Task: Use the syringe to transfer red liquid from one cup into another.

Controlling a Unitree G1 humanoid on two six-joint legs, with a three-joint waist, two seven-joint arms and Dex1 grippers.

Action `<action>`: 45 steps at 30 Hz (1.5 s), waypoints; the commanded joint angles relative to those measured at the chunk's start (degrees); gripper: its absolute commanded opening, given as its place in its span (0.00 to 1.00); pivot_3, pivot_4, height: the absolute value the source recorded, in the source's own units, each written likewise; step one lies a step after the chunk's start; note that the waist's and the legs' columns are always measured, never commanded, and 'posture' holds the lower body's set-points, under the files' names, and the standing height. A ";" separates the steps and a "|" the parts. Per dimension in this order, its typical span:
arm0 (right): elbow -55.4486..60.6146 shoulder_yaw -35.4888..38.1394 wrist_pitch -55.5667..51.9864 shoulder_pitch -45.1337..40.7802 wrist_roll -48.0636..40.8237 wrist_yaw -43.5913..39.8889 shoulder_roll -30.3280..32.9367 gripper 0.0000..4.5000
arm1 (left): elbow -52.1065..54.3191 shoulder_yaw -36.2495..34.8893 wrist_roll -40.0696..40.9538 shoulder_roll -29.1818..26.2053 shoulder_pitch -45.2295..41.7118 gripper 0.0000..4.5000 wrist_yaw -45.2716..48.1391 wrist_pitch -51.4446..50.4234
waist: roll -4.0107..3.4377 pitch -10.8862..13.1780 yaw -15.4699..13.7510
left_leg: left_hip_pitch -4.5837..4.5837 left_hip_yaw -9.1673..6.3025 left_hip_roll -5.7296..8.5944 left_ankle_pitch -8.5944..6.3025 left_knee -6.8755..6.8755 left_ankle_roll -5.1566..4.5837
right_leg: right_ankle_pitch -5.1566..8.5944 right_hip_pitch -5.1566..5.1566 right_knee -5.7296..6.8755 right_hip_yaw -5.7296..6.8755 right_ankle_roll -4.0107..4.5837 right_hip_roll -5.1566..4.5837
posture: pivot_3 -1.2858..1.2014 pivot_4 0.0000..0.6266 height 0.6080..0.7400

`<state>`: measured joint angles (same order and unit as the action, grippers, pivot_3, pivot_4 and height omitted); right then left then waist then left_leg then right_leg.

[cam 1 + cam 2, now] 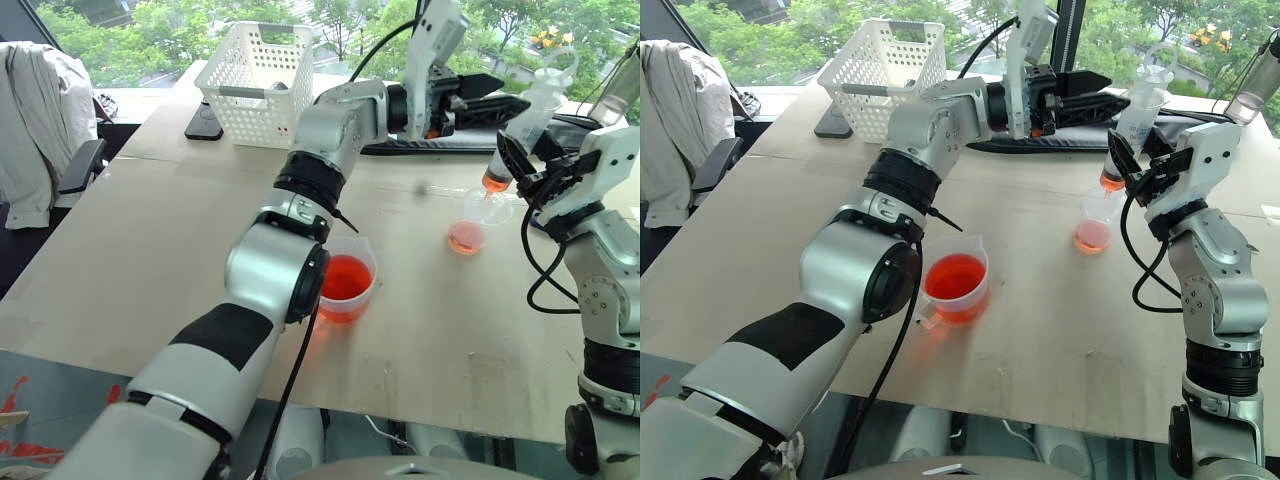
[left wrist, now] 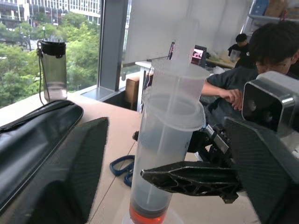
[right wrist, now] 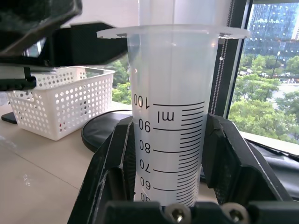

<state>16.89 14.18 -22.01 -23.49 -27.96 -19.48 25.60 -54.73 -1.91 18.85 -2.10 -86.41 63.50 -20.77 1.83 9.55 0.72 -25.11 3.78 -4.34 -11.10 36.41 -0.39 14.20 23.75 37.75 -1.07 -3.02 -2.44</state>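
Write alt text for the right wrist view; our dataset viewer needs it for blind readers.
A clear syringe marked in ml stands upright, clamped between the right gripper's two black fingers. Behind it, a white perforated basket sits on the pale table, with green trees outside the window.

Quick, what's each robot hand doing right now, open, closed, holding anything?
Left gripper: open, holding nothing, beside the syringe's plunger.
Right gripper: shut on the syringe, upright over the small cup.
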 commanded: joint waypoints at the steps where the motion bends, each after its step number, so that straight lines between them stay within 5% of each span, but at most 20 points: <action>1: 0.37 1.10 2.35 -0.35 0.10 -1.87 0.85 0.33 | 1.26 -1.94 1.41 -0.62 -3.34 0.71 2.12 2.48 | 0.00 0.00 -0.01 | 0.00 0.00 0.00 0.00 0.00 0.00 | 0.00 0.00 0.00 0.00 0.00 0.00 | 0.52 0.24 0.88; 12: -2.20 0.73 4.33 -0.42 1.62 -5.93 1.99 0.33 | -2.81 -2.90 0.93 -0.94 -6.44 0.71 7.68 4.31 | 0.00 0.00 0.00 | 0.00 0.00 0.01 0.00 0.02 0.00 | 0.00 -0.01 0.01 0.01 0.00 0.00 | 0.52 0.24 0.88; 16: -2.14 0.34 5.39 -0.16 1.94 -7.40 1.79 0.33 | -4.94 -2.76 0.43 -0.26 -7.22 0.40 7.95 4.92 | 0.00 0.00 -0.01 | 0.00 -0.01 0.01 0.00 0.03 0.00 | 0.00 -0.01 0.03 0.01 0.00 0.00 | 0.52 0.24 0.88; 17: -2.03 0.29 5.52 -0.09 1.93 -7.73 1.69 0.33 | -5.45 -2.78 0.33 -0.17 -7.40 0.39 7.98 5.12 | 0.00 0.00 -0.01 | 0.00 -0.01 0.01 0.00 0.03 0.00 | 0.00 -0.01 0.03 0.01 0.00 0.00 | 0.52 0.24 0.88; 45: -2.67 0.07 6.43 0.22 0.09 -14.38 2.28 0.33 | -11.07 -2.16 -3.83 -0.53 -9.66 0.39 14.49 7.59 | 0.00 0.00 0.00 | 0.01 -0.02 0.02 0.00 0.08 0.00 | 0.00 -0.01 0.10 0.01 0.00 0.00 | 0.52 0.24 0.88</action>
<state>12.84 13.32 -17.19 -22.27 -27.19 -33.36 27.02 -66.10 -3.93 15.13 -2.85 -93.32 77.18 -14.21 1.83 9.55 0.72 -25.11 3.76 -4.32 -11.09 36.50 -0.39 14.20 23.75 37.85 -1.06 -3.02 -2.44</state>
